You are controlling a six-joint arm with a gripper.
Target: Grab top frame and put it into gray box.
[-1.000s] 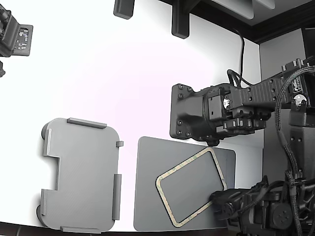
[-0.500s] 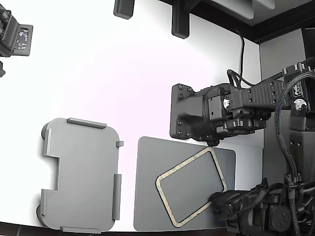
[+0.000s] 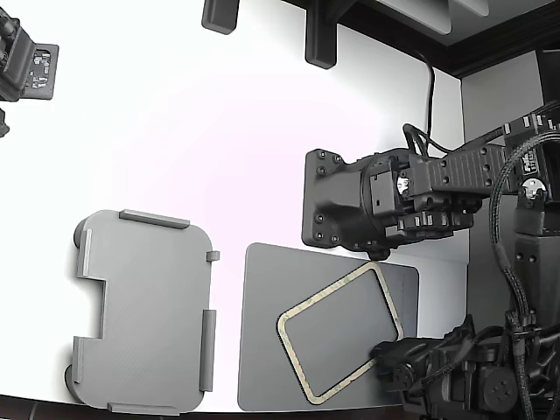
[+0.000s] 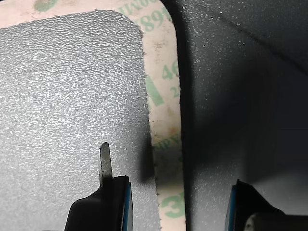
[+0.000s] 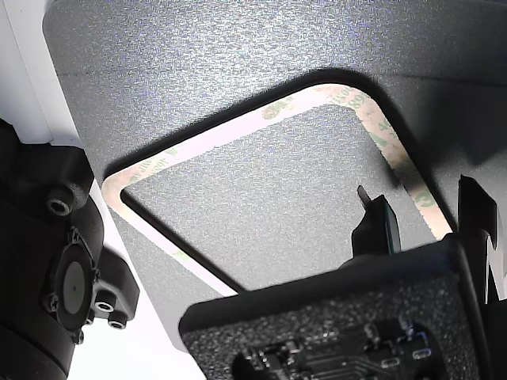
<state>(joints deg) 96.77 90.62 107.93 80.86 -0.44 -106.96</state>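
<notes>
Nothing on the table has shifted since the earlier frames; only arm links and cables at the exterior view's right differ slightly. The top frame (image 3: 340,333), a thin beige ring with green print, lies skewed on the textured dark mat (image 3: 262,350), apart from the gray box (image 3: 144,311). The gripper (image 4: 178,197) straddles its rim, jaws apart; the wrist view shows this.

1. The gripper (image 4: 178,197) is held low, its 2 fingers spread apart.
2. 1 finger (image 4: 108,199) carries a thin metal blade at its tip.
3. The second arm (image 3: 385,203) extends horizontally in the exterior view.
</notes>
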